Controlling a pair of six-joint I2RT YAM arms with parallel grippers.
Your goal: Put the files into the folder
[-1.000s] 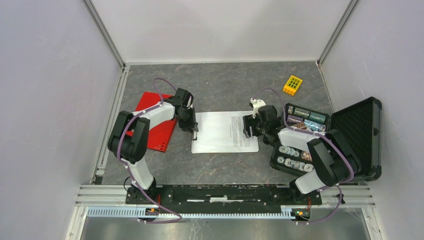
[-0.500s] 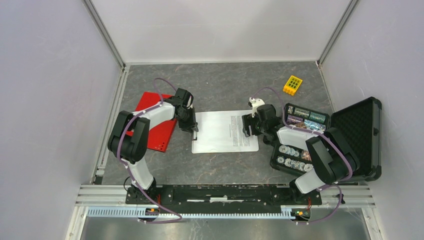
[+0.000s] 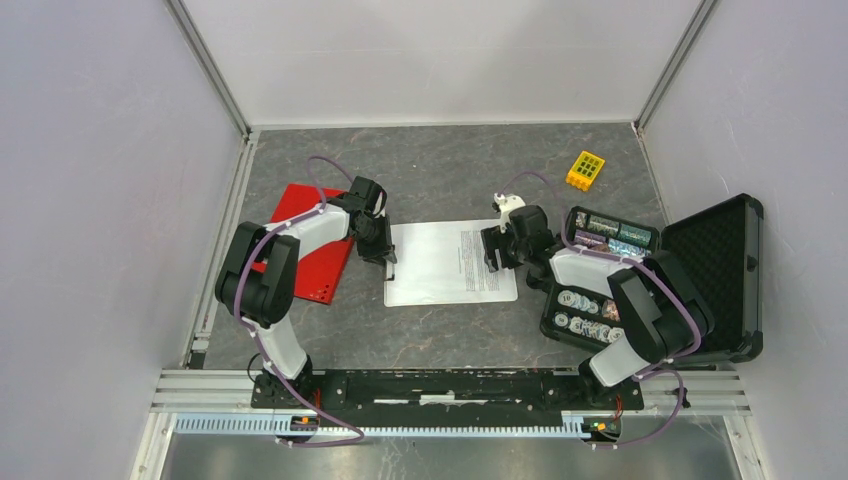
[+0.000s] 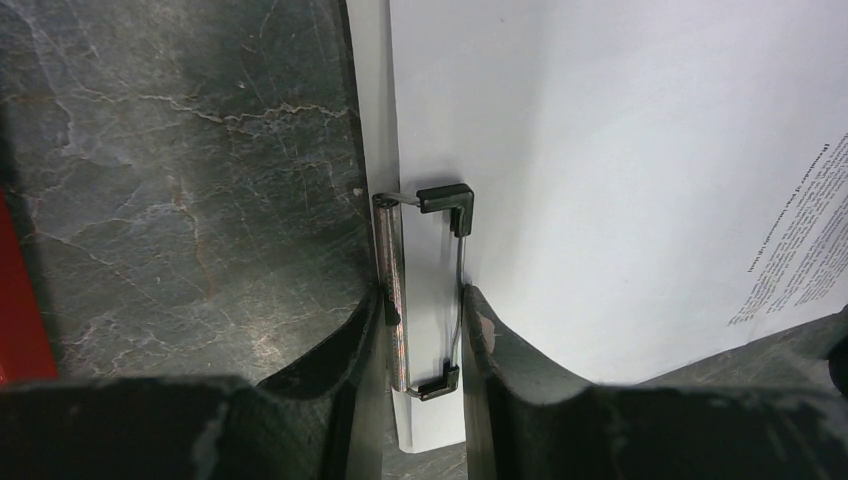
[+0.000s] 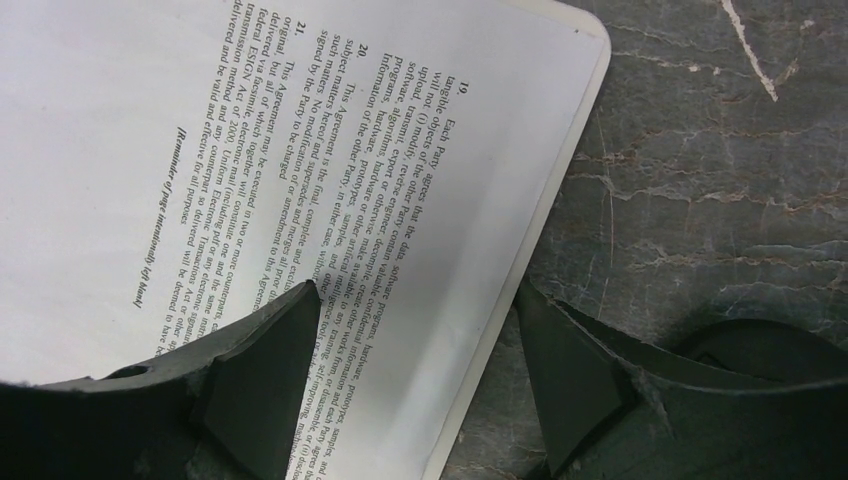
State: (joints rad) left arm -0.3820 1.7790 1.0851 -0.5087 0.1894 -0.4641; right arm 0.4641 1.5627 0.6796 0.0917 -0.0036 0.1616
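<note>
L gripper (image 4: 425,300) is narrow, fingers pinching the metal clip (image 4: 390,250) at the left edge of the clipboard (image 4: 370,100). R gripper (image 5: 418,295) gapes wide across the clipboard's right edge, one finger over paper, one over the table (image 5: 720,180). We see the files (image 5: 300,120) lying on the clipboard, w/ the red folder (image 3: 322,268) just left of it.

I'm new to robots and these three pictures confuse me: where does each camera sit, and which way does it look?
Top external: above and behind the arms, looking down at the table; shows both arms, left gripper, right gripper.
Left wrist: on the left arm, looking down at a metal clip clamped between its fingers.
Right wrist: on the right arm, looking down at the printed sheet; open fingers show.
All share the white clipboard.
</note>
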